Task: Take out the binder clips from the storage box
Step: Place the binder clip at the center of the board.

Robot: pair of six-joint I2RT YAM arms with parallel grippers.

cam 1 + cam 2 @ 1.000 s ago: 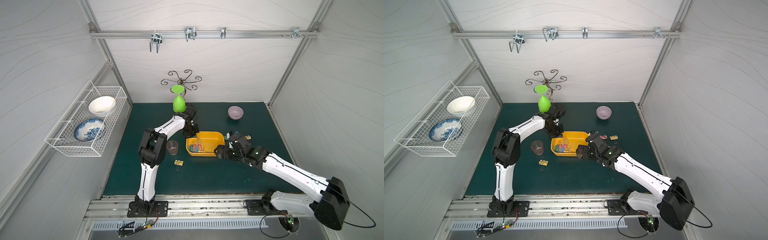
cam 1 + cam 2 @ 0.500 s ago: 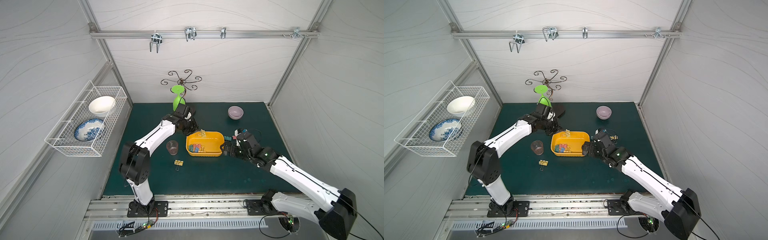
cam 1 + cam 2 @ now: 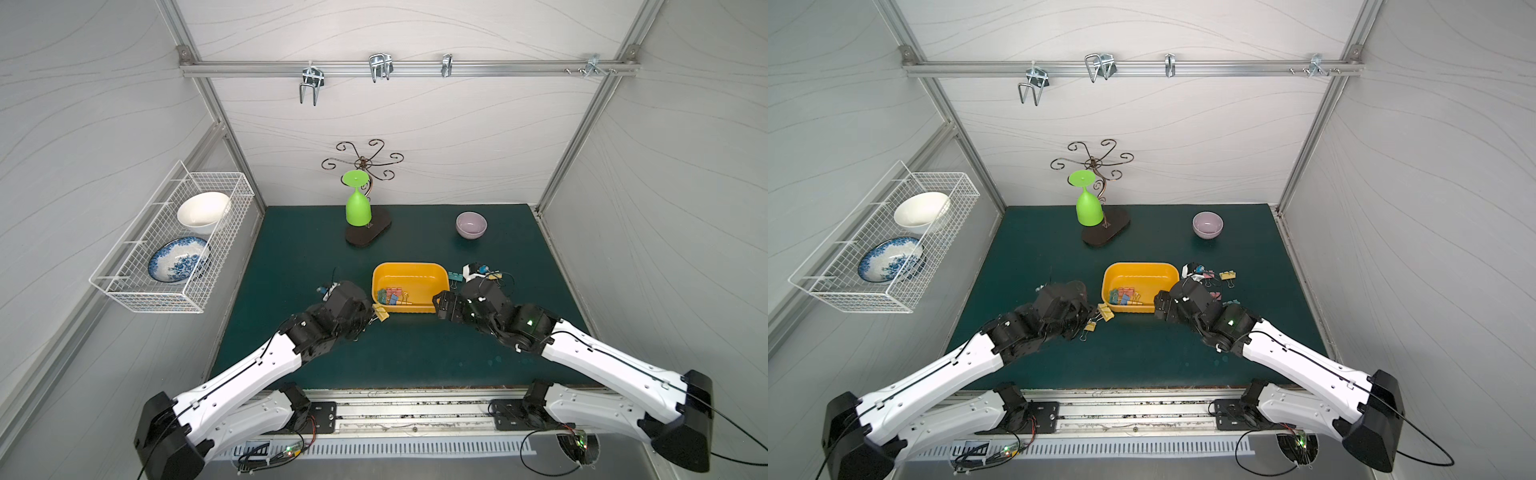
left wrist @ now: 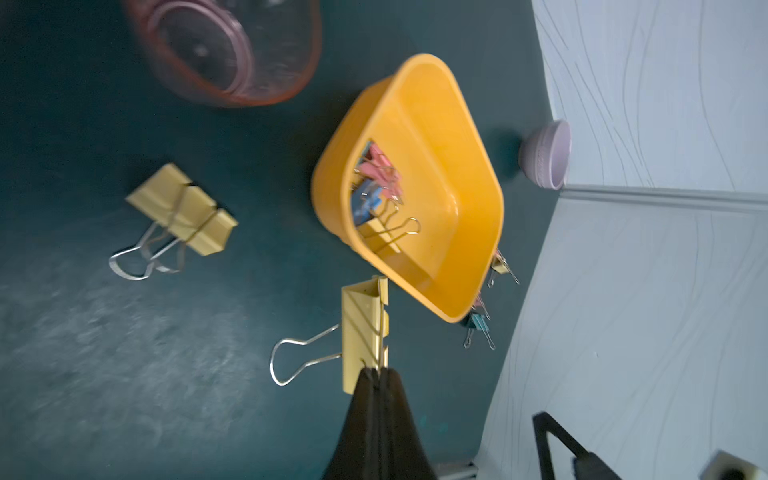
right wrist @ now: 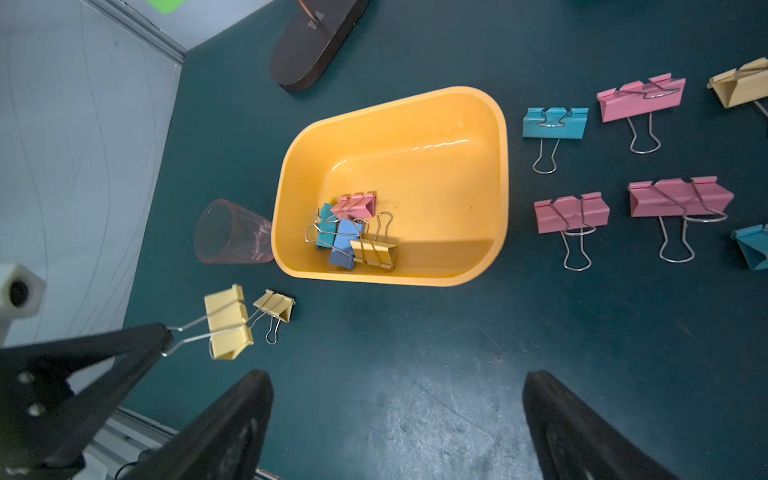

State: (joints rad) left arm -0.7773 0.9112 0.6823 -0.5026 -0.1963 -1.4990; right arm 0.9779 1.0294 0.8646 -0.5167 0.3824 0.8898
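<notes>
Binder clips (image 5: 353,232): four that I can count are in the storage box (image 5: 436,166), pink, teal, blue and yellow. They are heaped in the corner nearest the left arm, wire handles crossing. The rest of the box floor is bare. Box sits upright, mid-tabletop (image 5: 415,332).

Already out: a scatter of pink, teal and yellow clips (image 5: 571,210) lying flat on the right-arm side of the box, each apart from the next. One loose yellow clip (image 5: 276,305) lies on the opposite side, near the box's corner.

Left claw (image 4: 376,374): pinched tight on a wire handle of a yellow clip (image 4: 361,336). That clip hangs from the tips outside the box, close by the loose yellow one. It looks clear of the tabletop, but I am not certain.

Right claw (image 5: 399,374): jaws spread wide, nothing in them, hovering in front of the box.

Step in hand, as I read it: one clip carried out, set-down pending. The next move calls for lowering it onto bare tabletop beside its yellow neighbour, not onto it, then letting go. A clear pink cup (image 5: 228,232) stands upright just beside the box wall there, so keep off it.

After that, the heap. The handles are crossed, so a pick may drag a second clip. An outer one, likely the yellow, seems the safest.
</notes>
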